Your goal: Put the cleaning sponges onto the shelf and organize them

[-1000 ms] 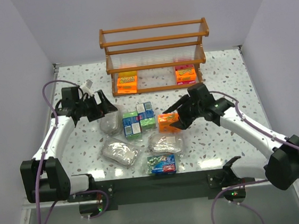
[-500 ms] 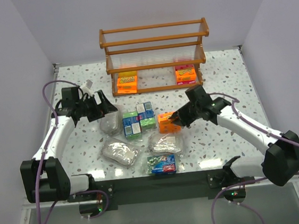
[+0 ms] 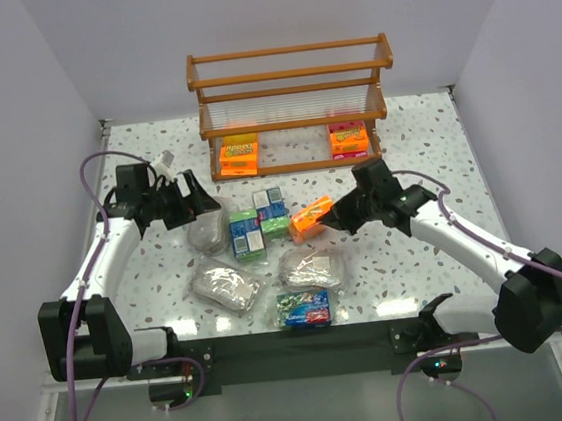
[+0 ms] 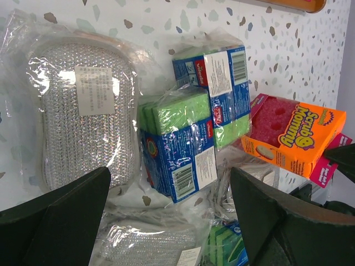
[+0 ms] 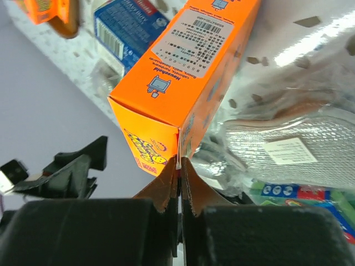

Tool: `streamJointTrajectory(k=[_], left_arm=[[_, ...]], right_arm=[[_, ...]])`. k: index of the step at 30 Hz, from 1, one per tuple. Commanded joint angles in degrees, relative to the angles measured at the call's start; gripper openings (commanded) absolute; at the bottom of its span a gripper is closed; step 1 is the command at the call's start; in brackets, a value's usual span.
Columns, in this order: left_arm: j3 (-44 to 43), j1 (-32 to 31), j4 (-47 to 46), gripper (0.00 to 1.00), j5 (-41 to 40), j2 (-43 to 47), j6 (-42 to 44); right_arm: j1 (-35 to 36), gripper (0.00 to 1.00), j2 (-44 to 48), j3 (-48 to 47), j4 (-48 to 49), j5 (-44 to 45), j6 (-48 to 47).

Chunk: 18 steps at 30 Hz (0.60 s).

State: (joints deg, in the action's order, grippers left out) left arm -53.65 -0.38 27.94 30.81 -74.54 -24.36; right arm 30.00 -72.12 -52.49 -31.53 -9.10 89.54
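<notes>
1. The table (image 3: 411, 157) is carrying the whole job, with most of the sponges lying in a loose pile near the arms.
2. The shelf (image 3: 289, 73) is standing at the far edge. Two shelved packs (image 3: 239, 156) are sitting at either end of its bottom tier, and the upper tiers are looking bare.
3. The left claw (image 3: 198, 207) is still hovering over a silver pack (image 4: 86, 111), fingers spread wide, holding nothing.
4. The right claw (image 5: 178, 166) is the news. A second ago it was spread around the orange pack (image 3: 312, 217) lying flat beside the boxy packs (image 3: 259, 225). Now its fingers are pressed together, pinching a thin edge of that pack.
5. The orange pack is tilting up, one end rising off the table, just right of the boxy packs and well short of the shelf.
6. That is looking like a grasp made, so the carry to the bottom tier, between the two shelved packs, seems to be coming next. The grip is thin, though, and the pack could swing.
</notes>
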Motion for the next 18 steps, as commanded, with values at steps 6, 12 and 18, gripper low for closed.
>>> streamJointTrajectory(k=[6,12,18], left_arm=[[-2.25,0.03,0.36,0.94,-0.13,1.33,1.51],[-2.69,0.03,1.06,0.94,-0.66,1.59,1.60],[-2.34,0.03,0.71,0.94,-0.57,1.33,1.16]], right_arm=[[-3.19,0.00,2.43,-0.77,14.92,-1.88,-1.20],[-6.70,0.00,-0.83,-8.50,5.89,-2.49,-6.30],[-7.59,0.00,-0.39,-5.18,17.93,-1.01,-5.43]])
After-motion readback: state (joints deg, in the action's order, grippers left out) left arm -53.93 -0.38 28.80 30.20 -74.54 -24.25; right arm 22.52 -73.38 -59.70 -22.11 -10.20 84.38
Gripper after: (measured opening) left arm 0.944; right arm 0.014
